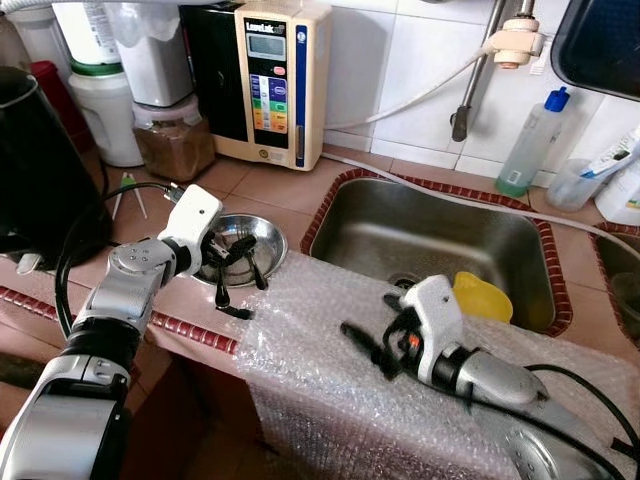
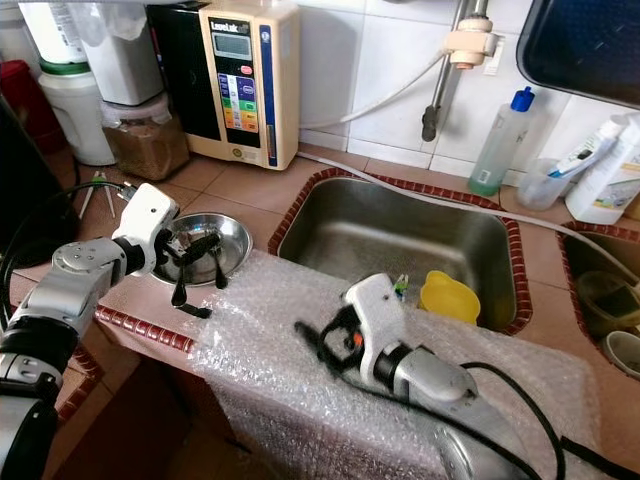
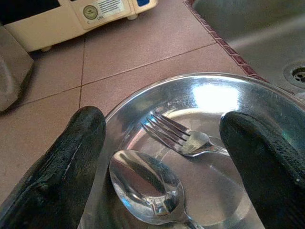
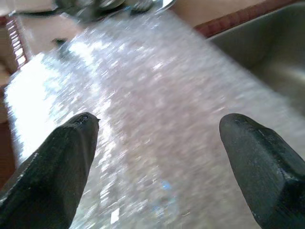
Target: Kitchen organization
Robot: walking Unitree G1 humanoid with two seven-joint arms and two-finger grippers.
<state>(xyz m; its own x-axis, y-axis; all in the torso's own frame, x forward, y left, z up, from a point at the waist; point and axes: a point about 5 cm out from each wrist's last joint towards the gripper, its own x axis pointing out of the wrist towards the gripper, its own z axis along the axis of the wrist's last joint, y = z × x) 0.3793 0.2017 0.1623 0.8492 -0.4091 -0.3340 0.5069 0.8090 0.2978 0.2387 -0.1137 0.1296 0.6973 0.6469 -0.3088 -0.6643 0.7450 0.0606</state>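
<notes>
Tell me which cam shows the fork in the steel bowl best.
Left wrist view: the fork lies close up in the steel bowl, tines sharp, beside a spoon, framed by the open left gripper. In both eye views the gripper's fingers hang over the bowl, so the cutlery is hard to make out.

White tiled wall (image 1: 400, 70) behind terracotta counter (image 1: 270, 185).

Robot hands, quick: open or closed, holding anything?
Left gripper: open, empty, over the steel bowl with the fork and spoon.
Right gripper: open, empty, above the bubble wrap.
</notes>
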